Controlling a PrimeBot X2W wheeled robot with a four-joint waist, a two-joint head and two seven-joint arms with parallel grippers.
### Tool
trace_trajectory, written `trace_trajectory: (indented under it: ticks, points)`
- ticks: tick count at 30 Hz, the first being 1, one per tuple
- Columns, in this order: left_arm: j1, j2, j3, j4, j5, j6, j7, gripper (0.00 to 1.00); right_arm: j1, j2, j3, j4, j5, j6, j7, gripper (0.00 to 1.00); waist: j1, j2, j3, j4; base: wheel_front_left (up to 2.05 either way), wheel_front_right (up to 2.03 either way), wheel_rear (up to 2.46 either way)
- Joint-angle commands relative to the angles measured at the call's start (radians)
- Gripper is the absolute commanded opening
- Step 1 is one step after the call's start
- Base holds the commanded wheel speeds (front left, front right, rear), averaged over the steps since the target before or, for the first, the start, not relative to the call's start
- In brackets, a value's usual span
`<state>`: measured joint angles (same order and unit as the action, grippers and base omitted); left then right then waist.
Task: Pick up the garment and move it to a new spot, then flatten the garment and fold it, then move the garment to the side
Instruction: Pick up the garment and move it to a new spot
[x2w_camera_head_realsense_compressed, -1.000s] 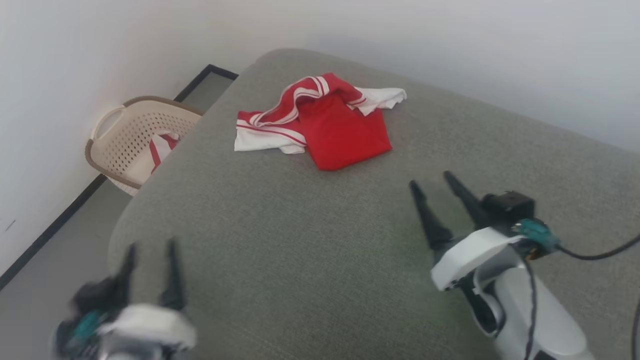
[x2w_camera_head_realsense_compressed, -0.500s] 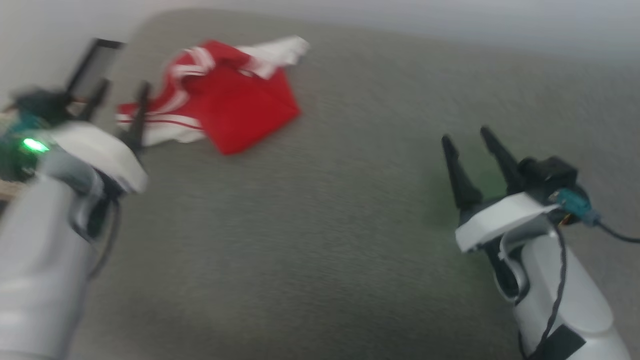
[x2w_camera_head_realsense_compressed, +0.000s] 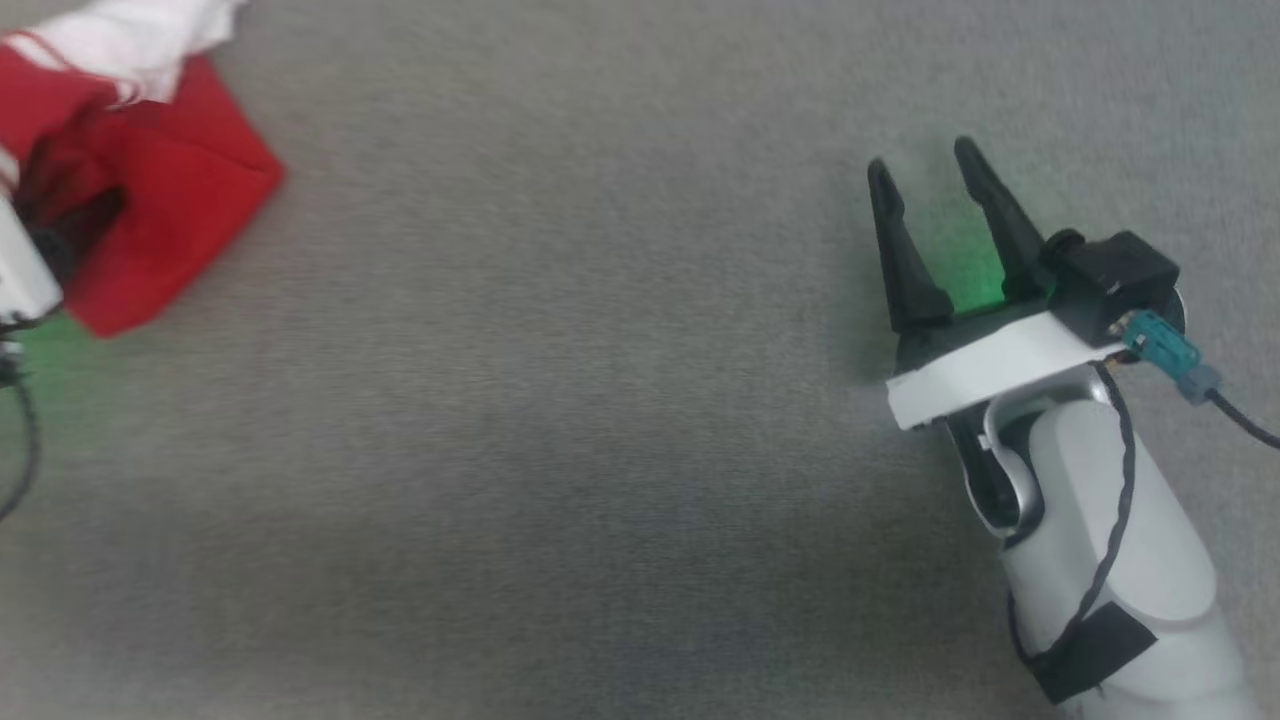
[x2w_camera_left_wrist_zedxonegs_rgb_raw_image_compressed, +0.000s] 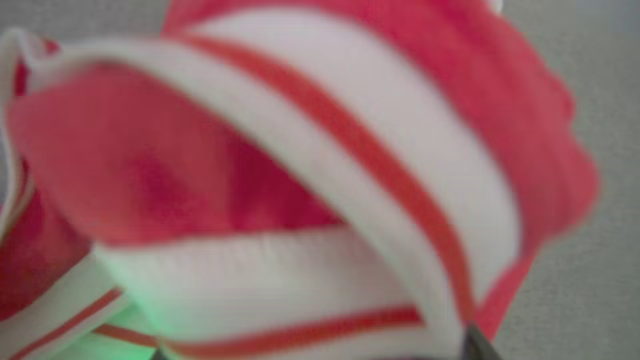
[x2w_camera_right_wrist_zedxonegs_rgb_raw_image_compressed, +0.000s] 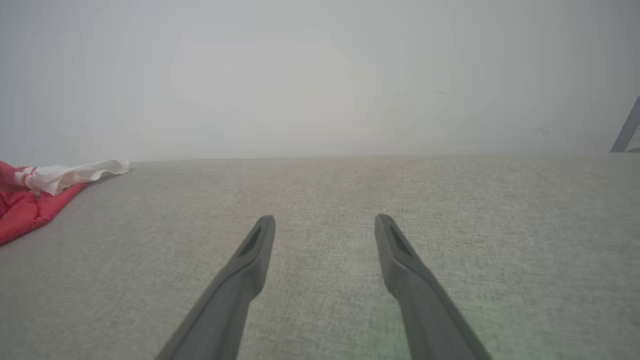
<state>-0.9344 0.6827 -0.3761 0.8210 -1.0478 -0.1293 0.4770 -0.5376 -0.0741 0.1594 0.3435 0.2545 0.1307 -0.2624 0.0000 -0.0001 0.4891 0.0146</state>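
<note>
Step in hand, by the look of it: the first pick-up, with the left gripper (x2w_camera_head_realsense_compressed: 60, 235) at the crumpled garment (x2w_camera_head_realsense_compressed: 160, 190) in the upper left corner of the head view. To do it well: reach down into the raised fold of striped trim rather than skimming its top, gather more than one layer of cloth, close firmly before lifting, then lift straight up without dragging a sleeve across the grey cushion (x2w_camera_head_realsense_compressed: 600, 420). Worth aiming near the collar or a shoulder, for an easier flat lay at the new spot. Left fingers spread wide: in the left wrist view, one dark fingertip (x2w_camera_left_wrist_zedxonegs_rgb_raw_image_compressed: 477, 345) at the lower right edge, and a blurred loop of the garment (x2w_camera_left_wrist_zedxonegs_rgb_raw_image_compressed: 320, 165), red with white banding, very close in front and between the fingers. No clamp on the cloth visible; touching or not, impossible to tell through the blur. Right gripper (x2w_camera_head_realsense_compressed: 922, 158) low over bare cushion, well apart from the garment, fingers parted and holding nothing. In the right wrist view, the same right gripper (x2w_camera_right_wrist_zedxonegs_rgb_raw_image_compressed: 325, 218) pointing across bare fabric toward a pale wall (x2w_camera_right_wrist_zedxonegs_rgb_raw_image_compressed: 320, 75), with the garment (x2w_camera_right_wrist_zedxonegs_rgb_raw_image_compressed: 30, 200) far off at the left edge.
</note>
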Motion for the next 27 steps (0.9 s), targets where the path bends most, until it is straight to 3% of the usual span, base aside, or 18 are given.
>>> trace_trajectory:
  ticks: [1,7,8,9,10,20,27]
  points:
    - [-0.007,0.005,-0.011,0.016,-0.02,-0.002,0.031,1.0,-0.018,0.01,0.003,-0.013,-0.007,0.0,-0.003,1.0,0.0,0.0001,0.08,-0.075,0.0,0.0,0.0]
    - [0.007,-0.017,-0.092,0.068,-0.064,0.001,0.081,1.0,-0.028,0.017,0.015,-0.048,-0.023,0.0,-0.003,1.0,0.0,0.0001,0.113,-0.102,0.0,0.0,0.0]
    - [0.009,-0.024,-0.103,0.067,-0.07,0.001,0.079,0.74,-0.028,0.018,0.016,-0.052,-0.023,0.0,-0.003,1.0,0.0,0.0001,0.111,-0.101,0.0,0.0,0.0]
    - [0.007,-0.027,-0.113,0.064,-0.073,0.0,0.071,0.33,-0.027,0.018,0.016,-0.055,-0.026,0.0,-0.003,1.0,0.0,0.0001,0.106,-0.099,0.0,0.0,0.0]
    - [0.005,-0.023,-0.12,0.062,-0.076,0.0,0.06,0.0,-0.026,0.019,0.016,-0.058,-0.028,0.0,-0.003,1.0,0.0,0.0001,0.1,-0.096,0.0,0.0,0.0]
    - [-0.058,0.065,-0.167,-0.001,-0.06,-0.002,-0.218,0.0,0.015,0.021,0.007,-0.038,-0.005,0.0,-0.003,1.0,0.0,0.0001,-0.047,-0.055,0.0,0.0,0.0]
    - [-0.027,0.095,-0.257,-0.159,-0.112,-0.002,-0.251,0.0,0.058,0.023,-0.008,-0.03,0.017,0.0,-0.003,1.0,0.0,0.0001,-0.131,-0.055,0.0,0.0,0.0]
